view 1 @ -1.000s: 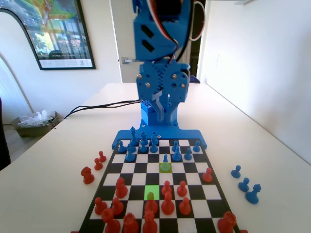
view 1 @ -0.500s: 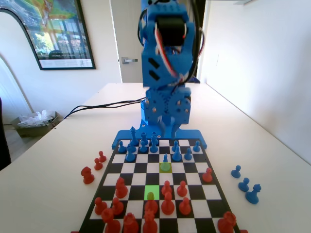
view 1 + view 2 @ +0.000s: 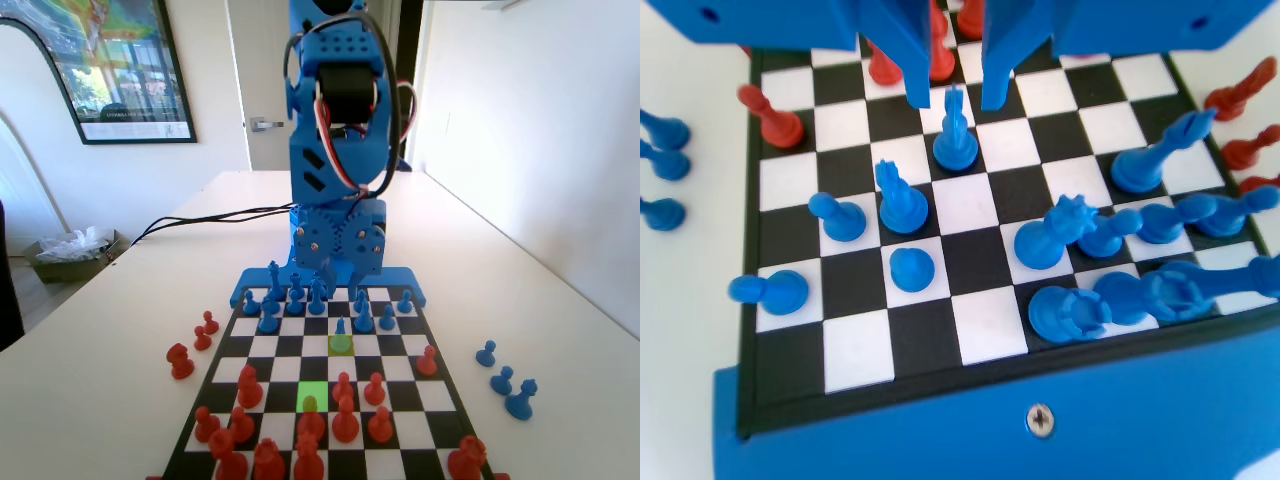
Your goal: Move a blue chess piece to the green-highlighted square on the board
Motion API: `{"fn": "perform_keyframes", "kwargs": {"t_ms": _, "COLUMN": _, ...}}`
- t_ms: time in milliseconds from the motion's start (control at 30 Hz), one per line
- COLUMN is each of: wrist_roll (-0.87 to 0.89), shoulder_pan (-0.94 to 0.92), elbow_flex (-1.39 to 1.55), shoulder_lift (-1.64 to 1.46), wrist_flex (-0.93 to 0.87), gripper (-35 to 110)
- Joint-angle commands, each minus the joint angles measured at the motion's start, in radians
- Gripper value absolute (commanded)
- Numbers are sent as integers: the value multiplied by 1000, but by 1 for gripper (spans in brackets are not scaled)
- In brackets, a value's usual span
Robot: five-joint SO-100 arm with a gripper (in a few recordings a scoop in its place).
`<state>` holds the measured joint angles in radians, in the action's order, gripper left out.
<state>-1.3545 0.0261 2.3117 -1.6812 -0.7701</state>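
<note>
Gripper (image 3: 948,97) has dropped lower since before, jaws slightly parted and empty, just above the blue chess piece (image 3: 954,130)

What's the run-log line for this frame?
phase: approach | gripper: nearly closed, above the blue chess piece, no contact | pawn: upright on the olive square | green-highlighted square: not yet reached | board: undisturbed

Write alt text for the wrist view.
The nearly closed gripper hangs just above a lone blue chess piece standing on the board, its two jaws slightly apart on either side of the piece's top. More blue pieces crowd the near rows, and red pieces stand at the far end.
</note>
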Motion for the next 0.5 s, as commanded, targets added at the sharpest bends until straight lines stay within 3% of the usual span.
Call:
{"fn": "perform_keyframes", "kwargs": {"t_ms": 0, "wrist_roll": -14, "shoulder_pan": 5, "elbow_flex": -32, "shoulder_lift": -3, "wrist_flex": 12, "gripper": 9}}
{"fn": "perform_keyframes", "kwargs": {"t_ms": 467, "wrist_roll": -17, "shoulder_pan": 18, "elbow_flex": -114, "shoulder_lift": 89, "wrist_flex": 29, "gripper": 9}}
